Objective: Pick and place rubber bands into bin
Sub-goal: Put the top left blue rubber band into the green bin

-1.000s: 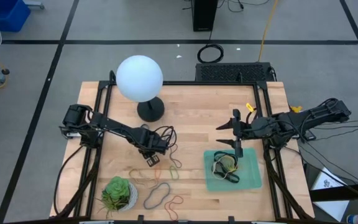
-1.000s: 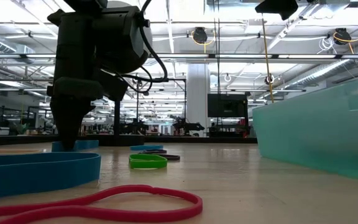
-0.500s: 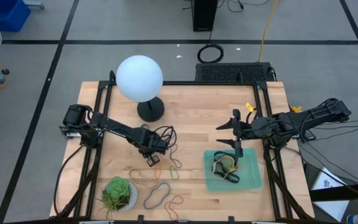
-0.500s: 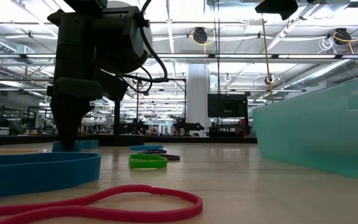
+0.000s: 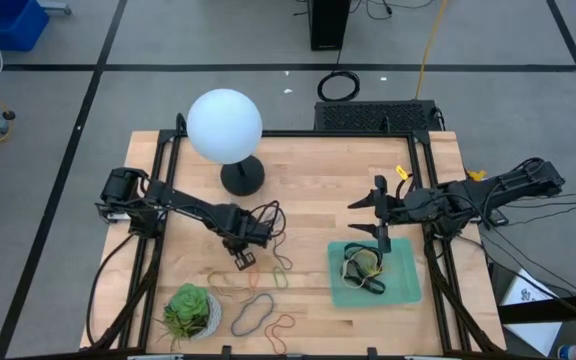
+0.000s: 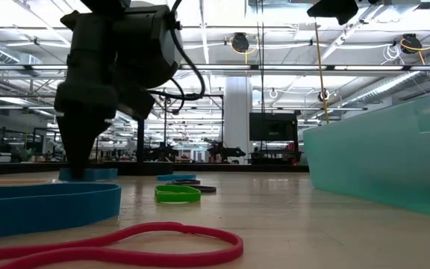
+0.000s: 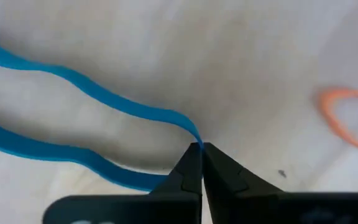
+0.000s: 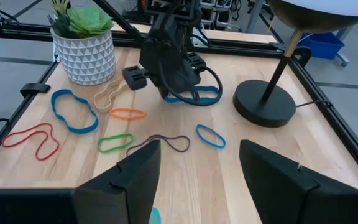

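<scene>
**Blue band pinched by the left pincer**

Wooden worktop (image 5: 308, 180) from above: the left pincer (image 5: 242, 259) is down among the loose rubber bands (image 5: 258, 300), between the lamp (image 5: 226, 130) and the plant pot (image 5: 190, 312). The green bin (image 5: 408, 290) sits well apart on the other side, with bands already inside. The right pincer (image 5: 380, 232) hangs at the bin's far edge.

Low view: the left pincer (image 6: 79, 168) touches the worktop on a blue band (image 6: 88, 174). A green band (image 6: 178, 193) lies beside it, and a red band (image 6: 125, 243) lies nearest the camera. Compared with half a second ago, the arm leans a little more.

Left wrist view: the fingers (image 7: 219, 168) are closed tight, nipping the blue band (image 7: 104, 99). An orange band (image 7: 347, 115) lies nearby.

Right wrist view: the right fingers (image 8: 272, 171) stand wide apart and hold nothing.
</scene>
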Available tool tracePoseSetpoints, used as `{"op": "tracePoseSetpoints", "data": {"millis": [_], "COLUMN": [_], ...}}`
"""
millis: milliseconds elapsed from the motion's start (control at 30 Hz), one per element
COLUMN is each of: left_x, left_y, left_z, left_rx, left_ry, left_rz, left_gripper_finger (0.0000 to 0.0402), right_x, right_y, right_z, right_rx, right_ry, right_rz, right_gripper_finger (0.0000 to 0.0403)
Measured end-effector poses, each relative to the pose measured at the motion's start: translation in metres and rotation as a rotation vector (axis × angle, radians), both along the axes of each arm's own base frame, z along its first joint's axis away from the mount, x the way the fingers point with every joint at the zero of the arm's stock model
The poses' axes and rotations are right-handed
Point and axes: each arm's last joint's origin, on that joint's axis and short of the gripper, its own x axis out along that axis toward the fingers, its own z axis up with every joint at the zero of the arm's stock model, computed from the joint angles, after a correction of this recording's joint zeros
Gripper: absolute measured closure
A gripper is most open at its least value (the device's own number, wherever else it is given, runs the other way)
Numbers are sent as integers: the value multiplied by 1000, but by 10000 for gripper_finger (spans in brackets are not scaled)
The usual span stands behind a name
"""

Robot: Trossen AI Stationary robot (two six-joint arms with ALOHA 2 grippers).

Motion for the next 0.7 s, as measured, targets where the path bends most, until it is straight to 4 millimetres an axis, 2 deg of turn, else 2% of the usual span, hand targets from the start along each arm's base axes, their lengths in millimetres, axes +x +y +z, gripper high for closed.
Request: {"op": "tracePoseSetpoints", "data": {"millis": [200, 400, 567, 700], "left_x": [16, 41, 59, 67], "left_y": [-7, -15, -22, -29], "left_z": [20, 58, 97, 122], "left_rx": [-185, -290, -270, -154], "left_ry": [-77, -251, -436, -543], "left_rz": [-135, -309, -519, -658], "left_gripper_finger": [397, 398, 395, 397], "right_x": [0, 0, 0, 0], "right_y": [0, 0, 0, 0], "right_z": [0, 0, 0, 0], "right_rx": [0, 0, 0, 0], "right_ry": [-1, -1, -1, -1], "right_rz": [0, 0, 0, 1], "right_gripper_finger": [190, 190, 190, 190]}}
